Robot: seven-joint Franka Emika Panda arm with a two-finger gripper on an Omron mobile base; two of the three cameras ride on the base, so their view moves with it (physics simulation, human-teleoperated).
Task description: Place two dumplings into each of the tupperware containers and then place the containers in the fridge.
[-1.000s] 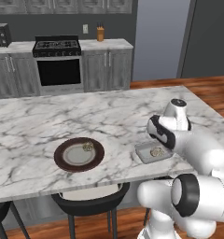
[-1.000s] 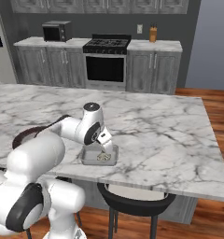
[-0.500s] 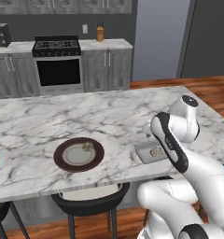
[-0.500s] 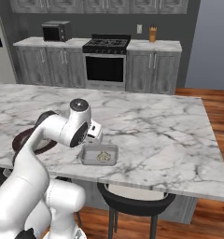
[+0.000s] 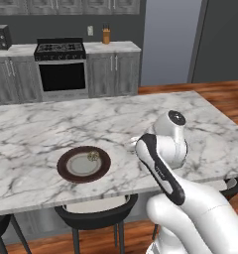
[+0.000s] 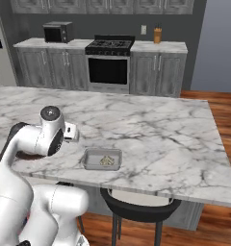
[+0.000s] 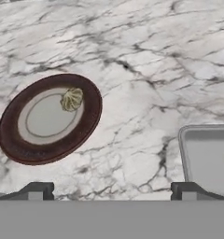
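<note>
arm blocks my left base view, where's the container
Observer: On the counter near its front edge, just right of the arm.
Operator: anything in it
Observer: Yes, pale dumplings lie in the container; they are too small to count.
Operator: gripper holding anything
Observer: No. In the hand view the gripper is open and empty, over bare counter between the plate and the container.
</note>
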